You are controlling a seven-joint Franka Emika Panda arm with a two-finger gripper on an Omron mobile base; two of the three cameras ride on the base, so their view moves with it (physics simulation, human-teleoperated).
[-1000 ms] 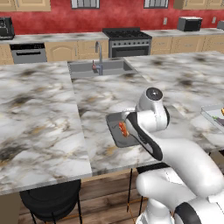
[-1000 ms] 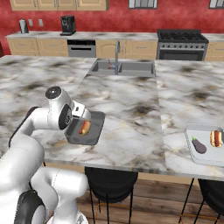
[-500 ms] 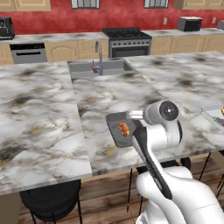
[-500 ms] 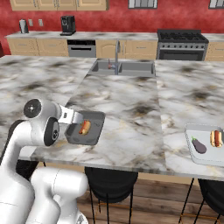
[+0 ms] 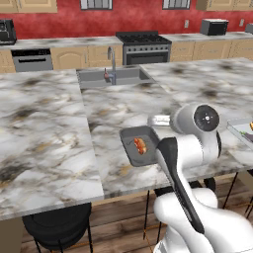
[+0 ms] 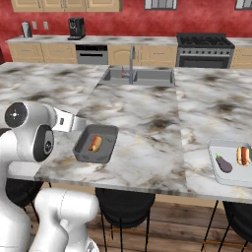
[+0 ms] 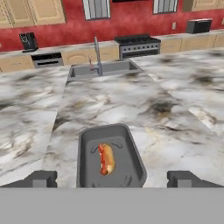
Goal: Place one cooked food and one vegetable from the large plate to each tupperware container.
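Observation:
The darker tupperware container point(image 7: 109, 153) lies on the marble counter just ahead of my gripper point(image 7: 112, 178), with a hot dog point(image 7: 106, 159) inside it. My two fingertips point(image 7: 41, 178) stand wide apart near the tray's closer end, open and holding nothing. From the base cameras the same dark tray point(image 6: 96, 143) point(image 5: 140, 145) sits by the counter's front edge, next to my hand point(image 6: 69, 122). The light grey tupperware container point(image 6: 231, 165) at far right holds an eggplant point(image 6: 224, 164) and a second hot dog point(image 6: 242, 155). The large plate is out of view.
A sink with a tall faucet point(image 6: 132, 64) is set into the counter behind the dark tray. A stove point(image 6: 204, 48) and coffee machine point(image 6: 75, 27) line the back wall. Black stools point(image 6: 125, 206) stand under the counter's front edge.
My arm has swung back and toward the base, drawing the hand away from above the dark tray. The hot dog stays in the tray and the jaws remain open.

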